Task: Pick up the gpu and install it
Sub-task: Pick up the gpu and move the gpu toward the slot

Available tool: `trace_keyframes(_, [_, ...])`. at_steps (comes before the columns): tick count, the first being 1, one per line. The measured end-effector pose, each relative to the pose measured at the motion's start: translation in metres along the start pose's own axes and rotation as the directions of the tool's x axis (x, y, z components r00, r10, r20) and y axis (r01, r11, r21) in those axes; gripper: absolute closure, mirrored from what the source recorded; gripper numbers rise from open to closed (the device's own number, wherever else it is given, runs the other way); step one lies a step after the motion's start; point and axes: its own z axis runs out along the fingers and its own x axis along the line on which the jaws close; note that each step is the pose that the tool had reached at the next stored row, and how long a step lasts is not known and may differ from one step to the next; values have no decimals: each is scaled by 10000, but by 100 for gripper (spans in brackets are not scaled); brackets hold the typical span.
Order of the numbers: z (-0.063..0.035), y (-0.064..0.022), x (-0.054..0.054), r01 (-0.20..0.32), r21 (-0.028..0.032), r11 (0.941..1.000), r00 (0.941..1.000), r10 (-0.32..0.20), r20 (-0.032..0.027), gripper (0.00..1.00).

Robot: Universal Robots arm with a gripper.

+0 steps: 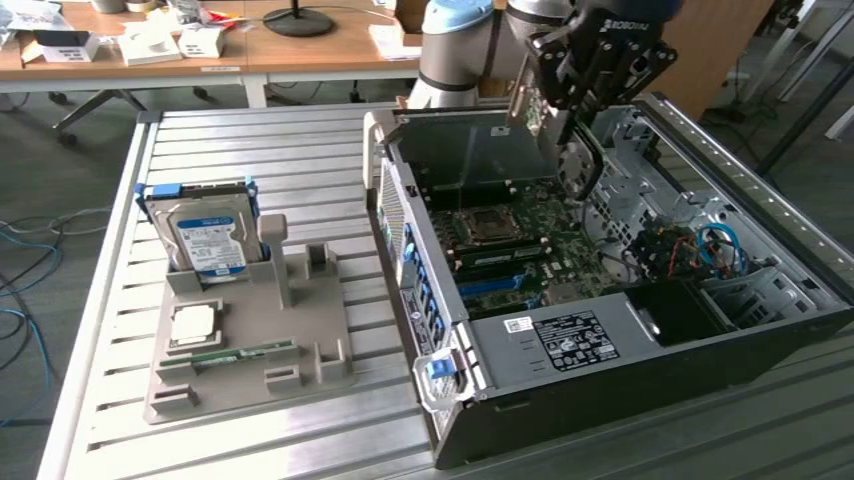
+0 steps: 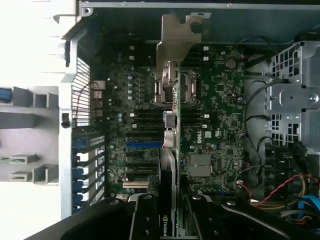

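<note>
Dark greenish-brown thin flat gpu point(image 2: 170, 150), silvery metal bracket point(image 2: 176, 37) at one end, hung clenched in my black gripper point(image 2: 169, 222) over the open grey tower's point(image 1: 601, 420) mobo point(image 2: 220, 125), and I reckoned keeping it plumb & square w/ the slots point(image 2: 145, 119) mattered most.

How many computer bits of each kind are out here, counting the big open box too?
Hard drive: 1
Processor chip: 1
Memory stick: 1
Graphics card, held in the gripper: 1
Computer case, open: 1
Total: 5
</note>
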Motion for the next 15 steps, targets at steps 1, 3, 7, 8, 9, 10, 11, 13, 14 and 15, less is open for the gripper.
trace_keyframes(1, [0,1,-33,-2,0,10000,10000,2,0,74])
trace_keyframes(3, [-1,2,-99,-2,1,10000,10000,2,0,74])
trace_keyframes(7, [-2,5,-237,-3,1,10000,10000,3,0,74])
trace_keyframes(8, [-2,6,-272,-1,1,10000,10000,1,0,74])
trace_keyframes(9, [-2,7,-306,0,1,10000,10000,0,-1,74])
trace_keyframes(10, [-2,7,-336,-2,0,10000,10000,2,-1,74])
trace_keyframes(11, [-2,8,-365,-2,0,10000,10000,2,0,74])
trace_keyframes(13, [-3,9,-408,-1,1,10000,10000,1,-1,74])
trace_keyframes(14, [-3,9,-414,0,1,10000,10000,0,-1,74])
trace_keyframes(15, [-2,9,-414,-1,0,10000,10000,1,0,74])
